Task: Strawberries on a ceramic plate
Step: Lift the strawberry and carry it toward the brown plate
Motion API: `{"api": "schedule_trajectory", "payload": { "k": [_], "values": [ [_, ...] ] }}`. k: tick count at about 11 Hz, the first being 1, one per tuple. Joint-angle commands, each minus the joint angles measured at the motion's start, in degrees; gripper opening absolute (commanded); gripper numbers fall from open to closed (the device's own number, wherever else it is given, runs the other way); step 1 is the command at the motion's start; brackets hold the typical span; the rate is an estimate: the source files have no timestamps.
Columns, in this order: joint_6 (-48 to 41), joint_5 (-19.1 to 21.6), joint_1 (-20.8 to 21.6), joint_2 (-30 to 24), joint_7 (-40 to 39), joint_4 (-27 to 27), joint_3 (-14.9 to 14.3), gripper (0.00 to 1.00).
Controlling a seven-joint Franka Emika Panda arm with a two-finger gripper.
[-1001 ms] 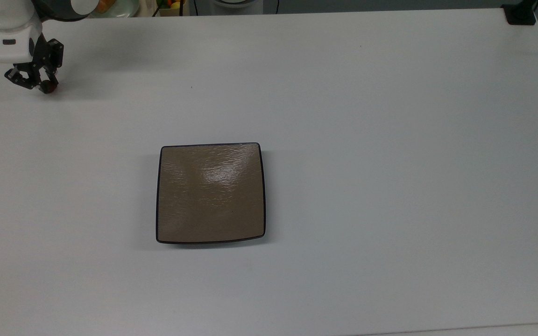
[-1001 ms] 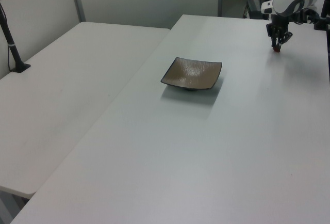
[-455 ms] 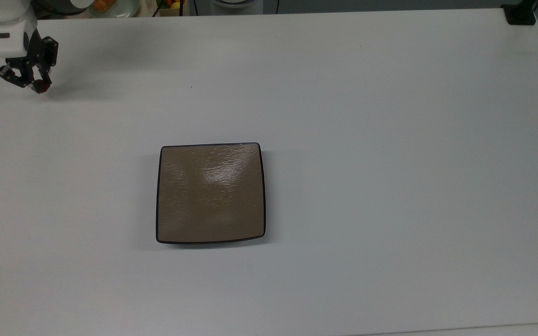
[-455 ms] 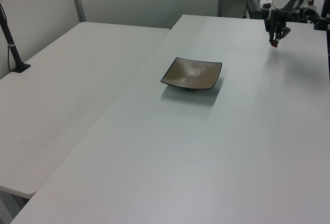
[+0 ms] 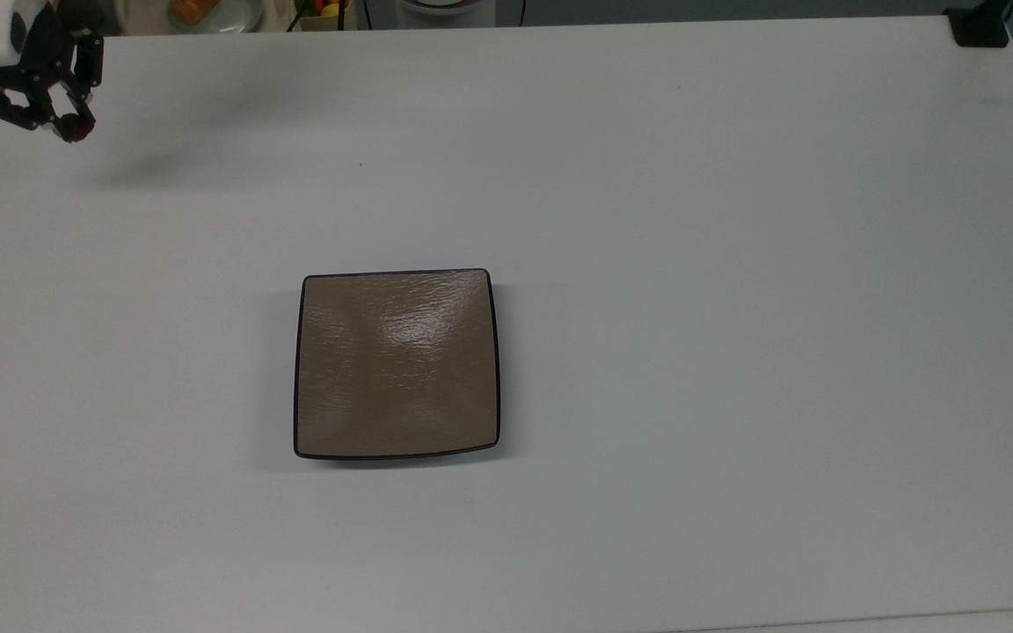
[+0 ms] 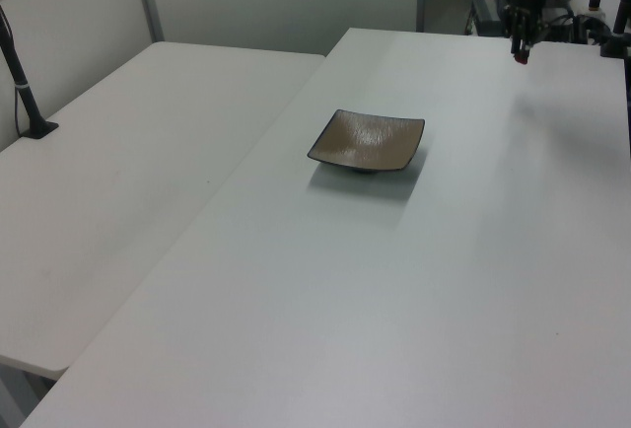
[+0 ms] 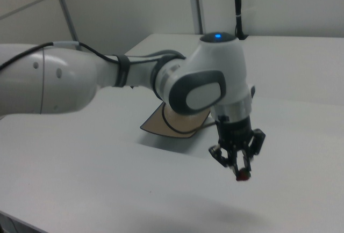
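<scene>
The arm reaches out over the far corner of the white worktop [image 5: 647, 220], and its gripper [image 5: 67, 130] hangs in the top view's upper left, lifted clear of the surface with a faint shadow lying on the worktop below and to the right of it. The jaws are drawn close together around a small red thing at their tips, the strawberry [image 7: 244, 176]; in the right view it shows as a red blob pinched between the black fingers [image 7: 235, 164], and I take the dark bit against it for the leafy cap, though it is too small to be sure. In the left view the gripper [image 6: 519, 53] sits at the far right end of the worktop, pointing straight down, with a speck of red at its tip.

The ceramic plate [image 5: 397, 365] lies flat near the middle of the worktop, well apart from the gripper. It is square, glossy tan-brown with a thin dark rim and rounded corners, and light glints off its rippled face. Nothing rests on it. In the right view the arm's white body hides the far part of the plate [image 7: 161, 124].

Beyond the worktop's far edge, in the top view's upper left, a round pale plate [image 5: 238, 18] holds something orange.
</scene>
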Motion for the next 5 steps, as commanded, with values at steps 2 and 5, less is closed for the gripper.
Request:
{"api": "schedule_trajectory", "payload": {
  "k": [2, 5],
  "values": [
    [-6.9, -0.2, 5.4, -5.2, 15.9, 1.7, -0.3, 0.0],
    [-15.7, 0.1, 8.5, -6.1, 22.5, 7.2, -0.3, 0.0]
  ]
}}
